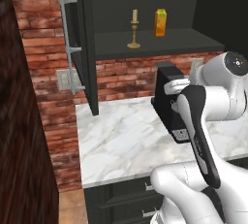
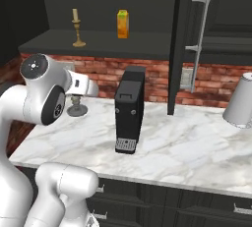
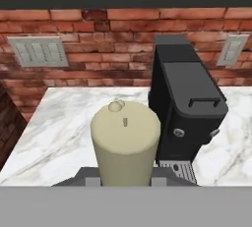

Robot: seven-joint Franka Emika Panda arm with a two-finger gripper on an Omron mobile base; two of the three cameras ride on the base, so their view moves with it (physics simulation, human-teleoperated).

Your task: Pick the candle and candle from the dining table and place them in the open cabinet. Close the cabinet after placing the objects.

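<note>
Here, hand (image 3: 126, 182) pinching grey-silver candle (image 3: 125, 140) just beside black coffee machine (image 3: 184, 118), under cabinet shelf (image 1: 160, 43) with brass candle (image 1: 134, 29), orange carton (image 1: 160, 23).

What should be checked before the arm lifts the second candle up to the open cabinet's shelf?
1. Grip: fingers flank the cream stick candle on its grey-silver holder: ok.
2. Holder's base clear of the white marble worktop: cannot tell.
3. Room on the dark inner shelf beside the amber-orange carton: ok.
4. Cream candle on brass-gold holder upright on that shelf: ok.
5. Side clearance: tall black countertop machine stands close beside the held candle: not ok.
6. Black panelled cabinet door swung open: ok.
</note>
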